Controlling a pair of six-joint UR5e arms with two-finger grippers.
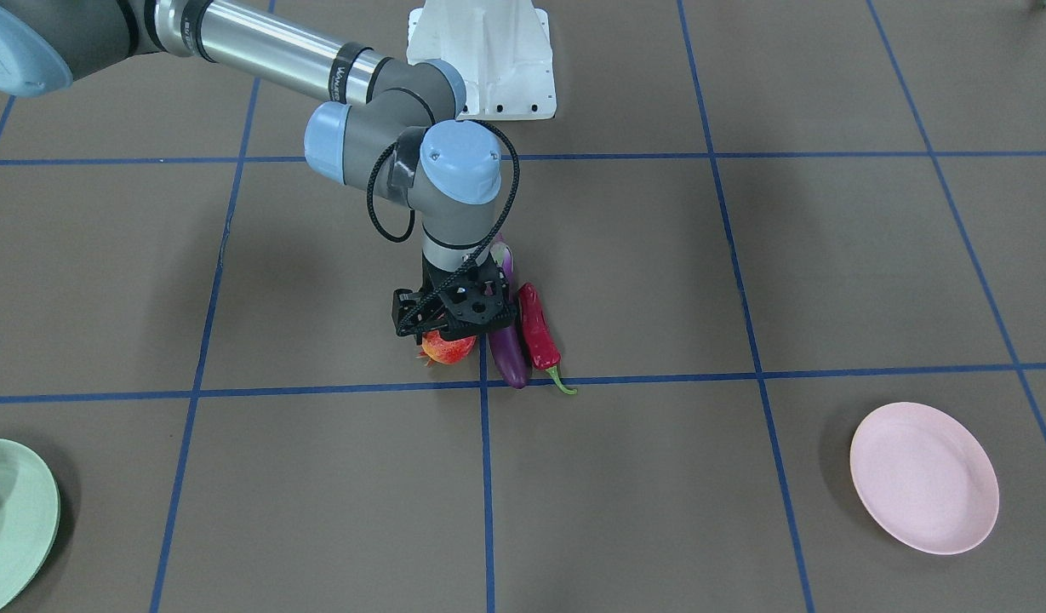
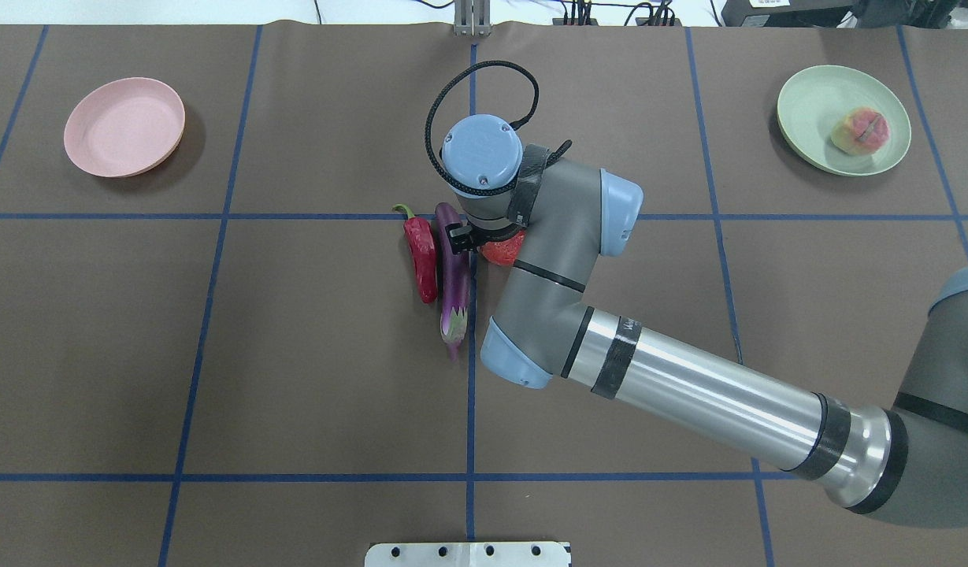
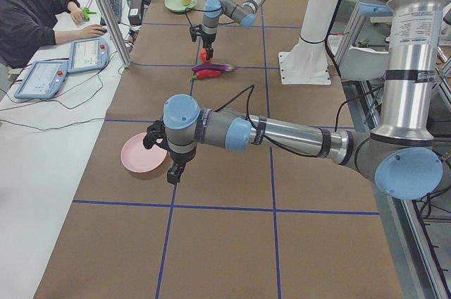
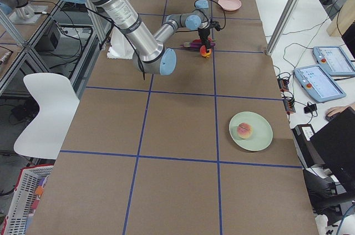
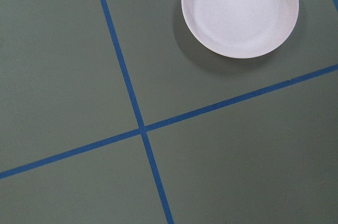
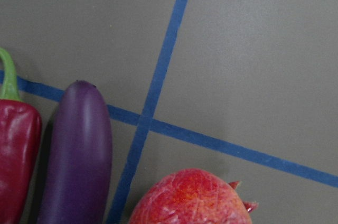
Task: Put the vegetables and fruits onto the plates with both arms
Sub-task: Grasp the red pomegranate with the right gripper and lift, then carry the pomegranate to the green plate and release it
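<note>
Right gripper [image 1: 450, 334]: seemingly right over pomegranate [image 1: 448, 349], beside eggplant [image 2: 454, 272]; open or closed, cannot tell.
Left gripper [image 3: 173, 173]: well apart from eggplant, by pink plate [image 2: 124, 136]; state unclear.
Chili [image 2: 423, 252]: against eggplant.

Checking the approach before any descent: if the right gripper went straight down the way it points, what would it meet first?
Most likely the pomegranate, which sits directly beneath the right gripper. The eggplant lies close beside it and might be brushed. The gap between gripper and fruit is unclear.

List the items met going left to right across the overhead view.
Pale pink round plate, wrinkled red chili pepper, slim purple eggplant, round red-orange pomegranate, mint green plate holding a peach.
</note>
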